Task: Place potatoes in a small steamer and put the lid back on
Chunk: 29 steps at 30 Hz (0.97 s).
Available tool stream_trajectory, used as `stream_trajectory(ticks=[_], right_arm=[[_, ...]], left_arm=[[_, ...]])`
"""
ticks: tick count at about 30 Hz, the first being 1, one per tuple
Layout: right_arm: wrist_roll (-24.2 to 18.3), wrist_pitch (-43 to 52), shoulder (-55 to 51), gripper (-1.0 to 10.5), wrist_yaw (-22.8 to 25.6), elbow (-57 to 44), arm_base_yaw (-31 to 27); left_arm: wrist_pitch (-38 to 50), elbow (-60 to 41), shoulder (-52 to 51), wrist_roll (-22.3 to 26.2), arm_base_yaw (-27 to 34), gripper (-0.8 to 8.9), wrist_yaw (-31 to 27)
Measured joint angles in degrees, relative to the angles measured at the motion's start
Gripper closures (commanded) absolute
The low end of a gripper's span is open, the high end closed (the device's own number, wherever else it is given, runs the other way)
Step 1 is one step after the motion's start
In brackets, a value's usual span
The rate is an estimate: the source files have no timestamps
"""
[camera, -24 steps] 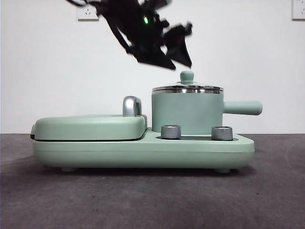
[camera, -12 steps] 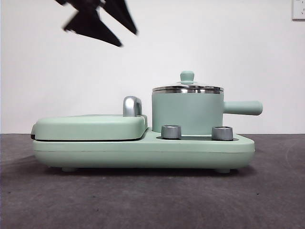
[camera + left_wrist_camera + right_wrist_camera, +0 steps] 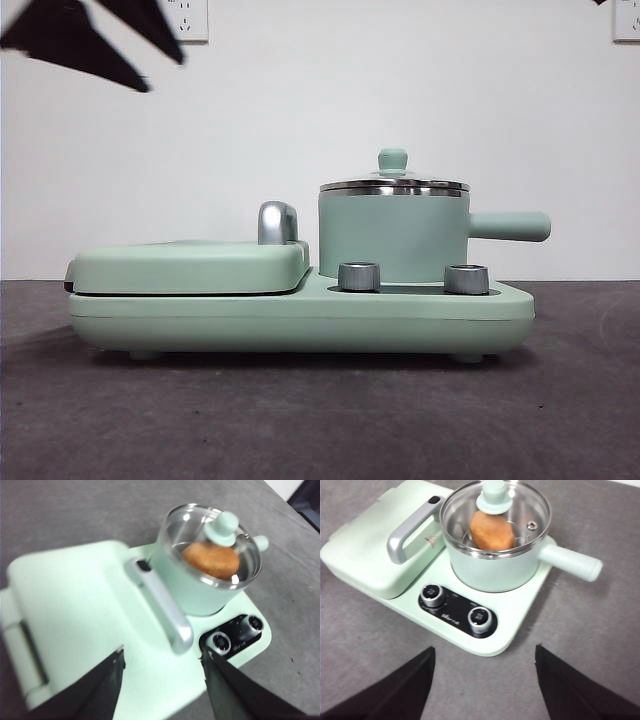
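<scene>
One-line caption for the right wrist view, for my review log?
Orange-brown potato sits inside the mint-green steamer pot under its clear glass lid; the open right gripper hangs clear, holding nothing.

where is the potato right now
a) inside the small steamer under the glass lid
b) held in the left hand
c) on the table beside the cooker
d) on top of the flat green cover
a: both wrist views show the potato sitting inside the small steamer, seen through the clear lid that rests on its rim, while the left hand and the right hand are both open and hold nothing.
</scene>
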Motion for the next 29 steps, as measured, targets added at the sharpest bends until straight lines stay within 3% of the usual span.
stream_trajectory(ticks=[9, 16, 17, 18, 19, 29], right_arm=[[0.0, 0.0, 2.4, 6.4, -0.2, 0.0, 0.0], [0.0, -0.7, 2.6, 6.4, -0.2, 0.0, 0.0], [0.0, -0.7, 2.6, 6.7, -0.2, 0.0, 0.0], [0.0, -0.7, 2.6, 8.8, -0.2, 0.0, 0.0], [0.3, -0.6, 2.6, 9.5, -0.2, 0.0, 0.0], [0.2, 1.4, 2.6, 9.3, -0.4, 0.0, 0.0]], left_arm=[[-0.4, -13.7, -16.0, -3.2, 3.2, 5.65, 0.0], [-6.0, -15.5, -21.4, -5.6, 3.5, 5.67, -0.1], [-6.4, -15.5, -21.7, -5.8, 3.5, 6.06, -0.1], [-6.7, -15.5, -21.9, -5.9, 3.5, 8.06, -0.1], [-6.8, -15.5, -22.2, -5.9, 3.5, 7.83, -0.2], [-6.4, -15.5, -22.8, -6.4, 3.5, 8.08, -0.2]])
